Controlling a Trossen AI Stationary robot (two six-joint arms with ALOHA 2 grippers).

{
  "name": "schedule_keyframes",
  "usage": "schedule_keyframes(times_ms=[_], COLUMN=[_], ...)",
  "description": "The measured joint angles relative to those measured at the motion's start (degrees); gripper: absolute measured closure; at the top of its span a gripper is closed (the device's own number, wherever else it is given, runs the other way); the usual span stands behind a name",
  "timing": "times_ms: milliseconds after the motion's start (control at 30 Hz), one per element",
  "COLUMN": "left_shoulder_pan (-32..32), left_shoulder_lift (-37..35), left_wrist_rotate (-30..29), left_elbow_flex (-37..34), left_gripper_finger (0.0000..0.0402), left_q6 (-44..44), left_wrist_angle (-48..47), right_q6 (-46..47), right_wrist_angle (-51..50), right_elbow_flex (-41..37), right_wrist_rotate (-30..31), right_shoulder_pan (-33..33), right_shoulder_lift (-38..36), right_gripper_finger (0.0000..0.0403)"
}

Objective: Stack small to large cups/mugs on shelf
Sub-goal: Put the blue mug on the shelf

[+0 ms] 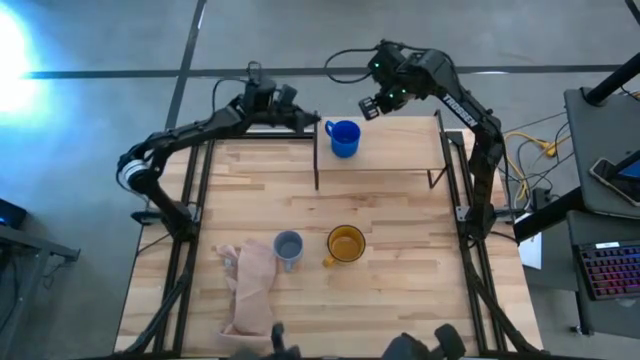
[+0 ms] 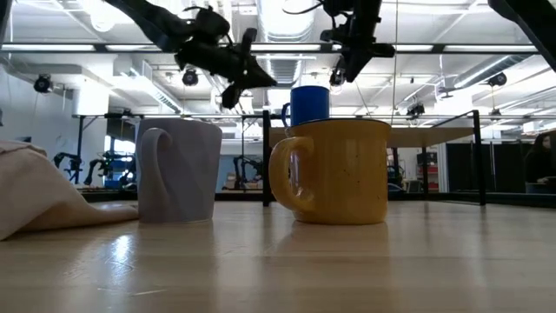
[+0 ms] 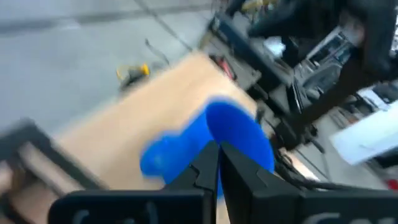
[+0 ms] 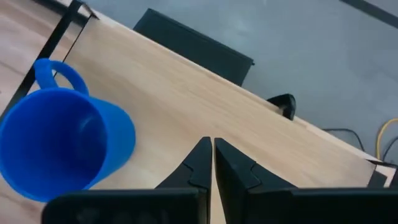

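Bright blue mug (image 1: 344,138) upright on shelf (image 1: 400,150); left gripper (image 1: 312,122) at nine o'clock, apparently closed; right gripper (image 1: 372,106) at one o'clock, closed.

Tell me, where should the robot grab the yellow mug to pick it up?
Probably by the rim, coming straight down from above. The yellow mug stands upright with its mouth open upward, so one finger could go inside and one outside. Grip the side away from its handle and the grey mug beside it.
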Motion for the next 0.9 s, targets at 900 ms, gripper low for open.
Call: schedule_keyframes(times_ms=[900], left_shoulder_pan=[6.5], left_shoulder_lift=[18.7], left_wrist_rotate=[21.5], left_elbow_flex=[17.4], left_gripper_finger=[0.0402], left_q6=[9.8], left_wrist_angle=[-9.7], right_q6=[6.0], right_wrist_angle=[-1.5], right_elbow_flex=[-7.3], right_wrist_rotate=[-9.4], right_shoulder_pan=[6.4], right_shoulder_lift=[0.1], right_gripper_finger=[0.0392])
